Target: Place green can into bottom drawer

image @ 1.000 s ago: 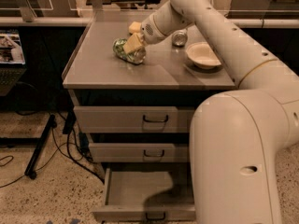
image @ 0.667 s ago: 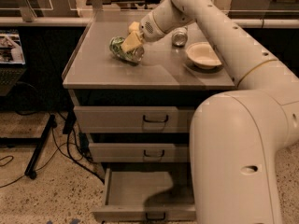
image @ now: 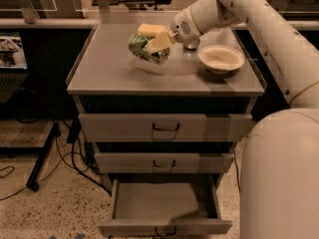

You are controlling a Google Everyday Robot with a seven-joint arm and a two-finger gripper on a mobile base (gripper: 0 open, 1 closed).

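gripper (image: 145, 39) | fingers clamped on green can (image: 137, 47) between them, clear of cabinet top (image: 107, 68) | bottom drawer (image: 164, 205) open

The grey cabinet top (image: 109, 71) carried a pale bowl (image: 221, 59) near its right edge. Above its middle rear hung the gripper (image: 145, 39), clamped on the green can (image: 137, 46), apparently clear of the surface.

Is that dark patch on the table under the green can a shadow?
Camera view: yes, a soft shadow; the hand, closed on the green can, seems to hold it just above the tabletop. Same view: another dim shadow lies inside the open bottom drawer.
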